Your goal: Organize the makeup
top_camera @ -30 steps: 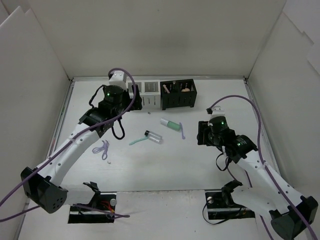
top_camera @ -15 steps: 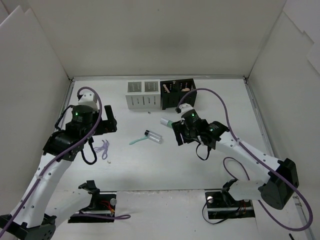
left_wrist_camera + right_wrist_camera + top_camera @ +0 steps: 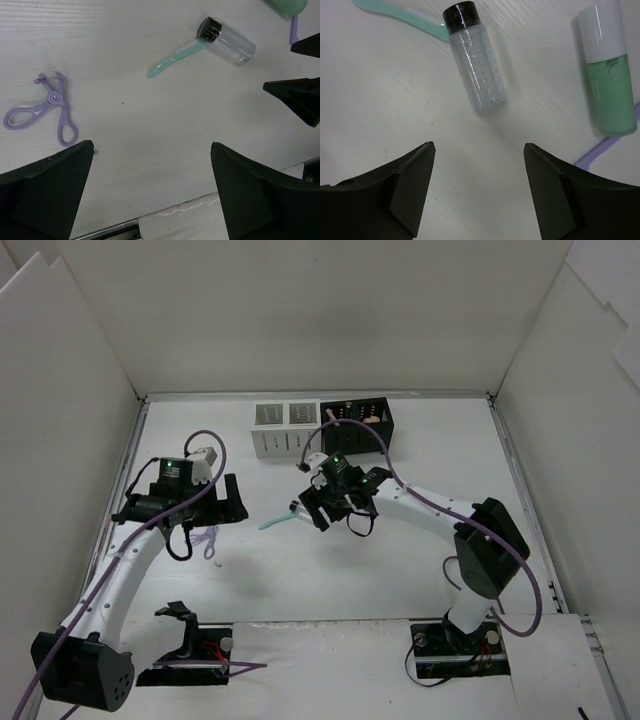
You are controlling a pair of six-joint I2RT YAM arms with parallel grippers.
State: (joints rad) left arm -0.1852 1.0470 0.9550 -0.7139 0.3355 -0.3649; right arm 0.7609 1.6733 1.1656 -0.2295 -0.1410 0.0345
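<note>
Hovering over the clear vial (image 3: pixel 476 65) lying on the table (image 3: pixel 380 100), the right fingers (image 3: pixel 410 185) stood apart, empty. The approach seemed in hand, and lowering astride its body seemed next. The left fingers (image 3: pixel 45 190) gaped too.

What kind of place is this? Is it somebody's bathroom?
Probably a robot test booth, not a bathroom: plain white walls box in a white table, two robot arms stand at its near edge, and a clear vial lies loose.
</note>
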